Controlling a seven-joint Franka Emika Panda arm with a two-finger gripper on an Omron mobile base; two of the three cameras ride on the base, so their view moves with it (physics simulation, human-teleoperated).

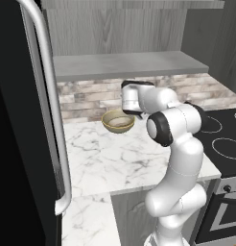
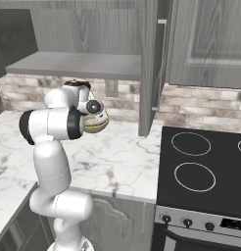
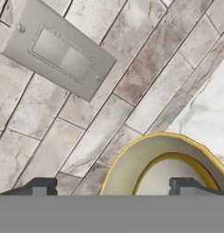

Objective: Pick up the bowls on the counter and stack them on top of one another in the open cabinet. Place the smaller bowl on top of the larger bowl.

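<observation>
Jaws: gripper spread wide, holding nothing.
Bowls: smaller bowl nested inside larger bowl, between and just beyond the fingertips.
Place: marble surface, against the brick backsplash.

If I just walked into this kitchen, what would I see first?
Probably the big white robot arm bending over the marble counter, its open pincer right at the two nested bowls: the smaller bowl sits inside the larger bowl by the brick wall. You would also spot the tall black fridge at the left and the black stovetop at the right.
</observation>
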